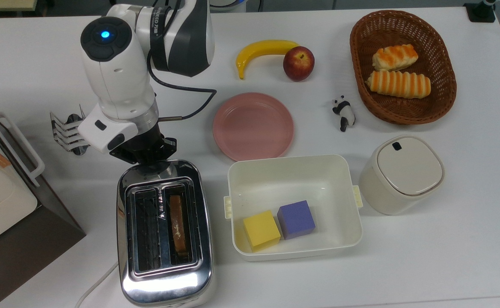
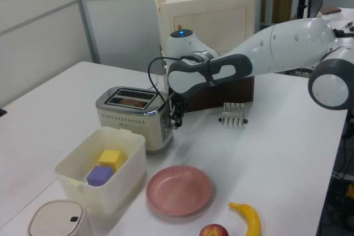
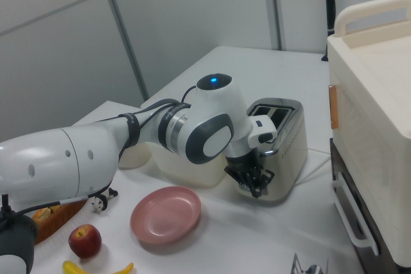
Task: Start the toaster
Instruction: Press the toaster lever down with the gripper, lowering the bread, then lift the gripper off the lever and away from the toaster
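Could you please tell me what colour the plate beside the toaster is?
The plate is plain pink, clearest in the top view.

1. We see the toaster (image 1: 164,233) in mirror-bright polished chrome that reflects its surroundings.
2. The basket (image 1: 361,77) is woven brown wicker, rough in texture.
3. The pink plate (image 1: 253,125) looks smooth and matt.
4. The cream tub (image 1: 237,179) and the lidded bin (image 1: 400,173) look like smooth plastic.
5. The arm's shell (image 1: 117,81) is glossy white plastic with dark grey parts.
6. The table (image 1: 447,239) is plain matt white.
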Action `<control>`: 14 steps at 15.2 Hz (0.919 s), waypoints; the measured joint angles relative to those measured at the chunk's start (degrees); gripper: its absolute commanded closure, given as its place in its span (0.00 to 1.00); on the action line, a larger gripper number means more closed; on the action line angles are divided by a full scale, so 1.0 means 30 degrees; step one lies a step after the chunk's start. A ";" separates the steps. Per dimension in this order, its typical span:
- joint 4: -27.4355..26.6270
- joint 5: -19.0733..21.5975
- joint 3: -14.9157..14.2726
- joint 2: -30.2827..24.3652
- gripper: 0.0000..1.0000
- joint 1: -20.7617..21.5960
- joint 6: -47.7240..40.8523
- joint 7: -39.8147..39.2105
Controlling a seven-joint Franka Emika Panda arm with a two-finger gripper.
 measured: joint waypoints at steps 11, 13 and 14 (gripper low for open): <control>0.0588 0.0001 0.0002 -0.0814 1.00 0.0003 0.0022 0.0000; 0.0589 0.0001 0.0002 -0.1255 1.00 0.0009 -0.0162 0.0000; 0.0587 0.0001 0.0002 -0.1459 1.00 0.0013 -0.0400 0.0000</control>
